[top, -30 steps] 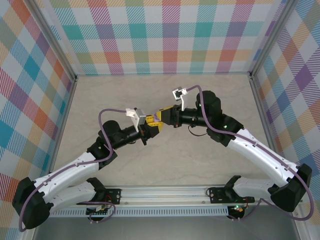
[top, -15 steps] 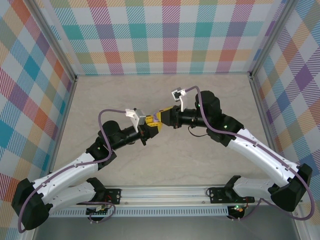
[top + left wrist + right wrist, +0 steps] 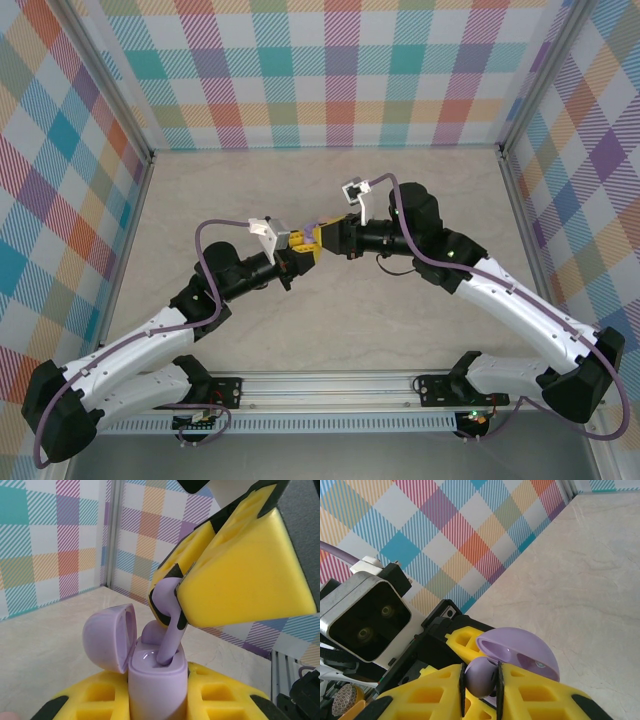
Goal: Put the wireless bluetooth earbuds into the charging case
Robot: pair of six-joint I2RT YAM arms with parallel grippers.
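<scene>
marble-look table (image 3: pixel 330 330) is seen under both arms, whose tips are met above its middle. left gripper (image 3: pixel 303 252) is clamped around the purple charging case (image 3: pixel 156 672), which is held upright (lid (image 3: pixel 109 637) swung open to one side). right gripper (image 3: pixel 323 236) is pinched on a purple earbud (image 3: pixel 169 622), stem pointed down with its tip set into the case's opening.

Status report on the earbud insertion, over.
Left gripper shut on open purple case. Right gripper shut on purple earbud, stem tip at case opening. Nothing blocking.
</scene>
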